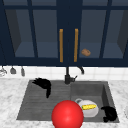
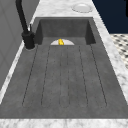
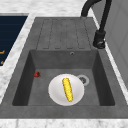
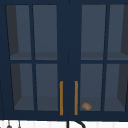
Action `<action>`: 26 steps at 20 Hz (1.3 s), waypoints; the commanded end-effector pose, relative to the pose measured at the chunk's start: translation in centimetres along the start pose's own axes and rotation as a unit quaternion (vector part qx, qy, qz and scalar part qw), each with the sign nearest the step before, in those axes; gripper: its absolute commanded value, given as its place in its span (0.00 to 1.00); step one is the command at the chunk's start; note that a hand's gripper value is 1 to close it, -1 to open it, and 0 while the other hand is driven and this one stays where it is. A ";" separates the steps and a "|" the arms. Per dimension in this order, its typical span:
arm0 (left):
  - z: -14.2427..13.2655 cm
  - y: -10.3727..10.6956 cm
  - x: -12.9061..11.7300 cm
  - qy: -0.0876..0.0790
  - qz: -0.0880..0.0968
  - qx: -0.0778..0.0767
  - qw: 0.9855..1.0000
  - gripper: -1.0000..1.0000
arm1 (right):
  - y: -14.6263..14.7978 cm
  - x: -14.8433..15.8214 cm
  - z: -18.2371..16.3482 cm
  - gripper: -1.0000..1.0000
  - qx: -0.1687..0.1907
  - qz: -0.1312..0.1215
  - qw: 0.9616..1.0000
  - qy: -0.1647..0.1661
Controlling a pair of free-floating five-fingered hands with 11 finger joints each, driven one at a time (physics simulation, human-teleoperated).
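My left hand [image 1: 43, 84] hovers over the ribbed drainboard [image 1: 37, 102] on the sink's left side, fingers hanging loosely, holding nothing. My right hand [image 1: 109, 113] floats at the front right corner of the basin [image 1: 98, 91], relaxed and empty, just right of a white plate [image 1: 92, 112]. The plate [image 3: 56, 92] lies on the basin floor and carries a yellow corn cob [image 3: 67, 89] [image 1: 89, 107]. A large red ball [image 1: 67, 115] shows at the sink's front edge, left of the plate. A small red thing [image 3: 37, 74] sits by the basin's front wall.
A black faucet [image 1: 67, 76] [image 3: 100, 37] stands behind the sink's middle. Above is a dark blue glass-door wall cabinet with two orange handles [image 4: 61, 97]; a brown lump [image 4: 86, 106] lies on its lower right shelf. A white dish [image 2: 81, 8] rests on the marble counter beyond the basin.
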 end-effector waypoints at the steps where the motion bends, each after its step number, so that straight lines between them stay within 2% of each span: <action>1: 1.6 -3.0 -0.7 -0.051 0.011 0.008 0.999 0.00 | 0.0 0.0 0.0 0.50 0.000 0.000 1.000 0.000; 2: 1.7 -3.6 -0.7 -0.063 0.012 0.008 0.998 0.00 | 0.0 0.0 0.0 0.50 0.000 0.000 1.000 0.000; 5: 2.1 -5.9 -1.1 -0.084 0.006 0.003 0.996 0.00 | 0.0 0.0 0.0 0.50 0.000 0.000 1.000 0.000; 7: 1.9 -7.3 -1.2 -0.091 0.001 -0.002 0.996 0.00 | 0.0 0.0 0.0 0.50 0.000 0.000 1.000 0.000; 10: 1.9 -9.4 -1.4 -0.101 0.001 -0.001 0.995 0.00 | 0.0 0.0 0.0 0.50 0.000 0.000 1.000 0.000; 13: 1.8 -11.5 -1.5 -0.117 0.002 0.000 0.993 0.00 | 0.0 0.0 0.0 0.50 0.000 0.000 1.000 0.000; 21: 1.7 -17.4 -2.0 -0.165 -0.001 -0.002 0.986 0.00 | 0.0 0.0 0.0 0.50 0.000 0.000 1.000 0.000; 26: 1.5 -20.3 -2.2 -0.197 -0.007 -0.002 0.980 0.00 | 0.0 0.0 0.0 0.50 0.000 0.000 1.000 0.000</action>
